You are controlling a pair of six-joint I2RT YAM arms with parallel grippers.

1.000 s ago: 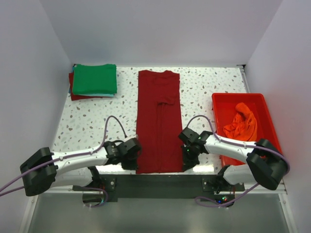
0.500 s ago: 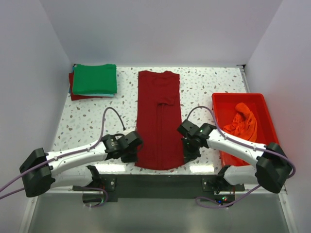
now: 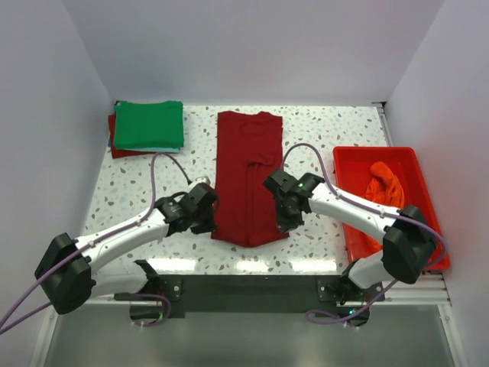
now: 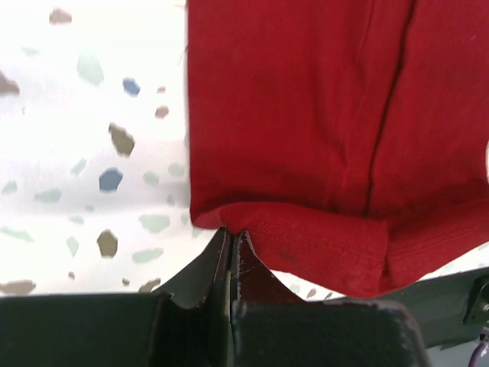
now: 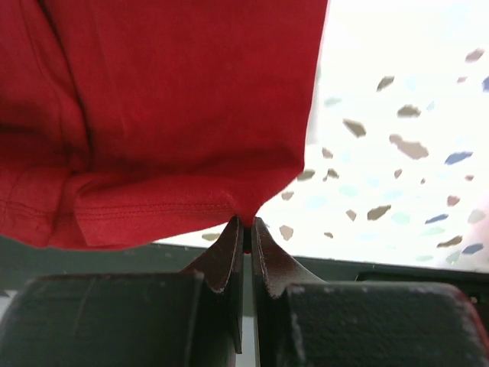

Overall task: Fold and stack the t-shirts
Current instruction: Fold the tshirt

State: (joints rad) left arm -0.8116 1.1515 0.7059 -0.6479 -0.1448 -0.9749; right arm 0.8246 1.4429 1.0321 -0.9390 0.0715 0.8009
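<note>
Both grippers have moved away from the near edge of the surface (image 3: 130,191) since a second ago, taking the near hem of the red shirt (image 3: 248,176) with them. That hem now lies farther from the arm bases than it did.

The left gripper (image 3: 205,220) is closed tight on the hem's left corner. In its wrist view, the left gripper (image 4: 231,237) has its fingers pressed together with a small peak of red shirt (image 4: 321,115) cloth nipped between the tips. The stitched hem curls over just right of the pinch. Speckled surface (image 4: 92,153) shows to the left of it.

The right gripper (image 3: 281,218) is likewise clamped on the hem's right corner. Its wrist view shows the right gripper (image 5: 246,225) with its fingers pressed together, and red shirt (image 5: 168,99) cloth drawn to a point there. The hem bunches to the left of the pinch, and surface (image 5: 397,138) lies to the right.

The shirt runs away from both grippers as a long narrow strip, folded lengthwise, with its collar end at the far side. Between the grippers its near end sags into a V.

Far beyond the left gripper, to its left, a folded green shirt (image 3: 149,125) sits on a second red shirt (image 3: 114,145). To the right of the right gripper, well apart, a tub (image 3: 374,151) holds a crumpled orange shirt (image 3: 380,191).
</note>
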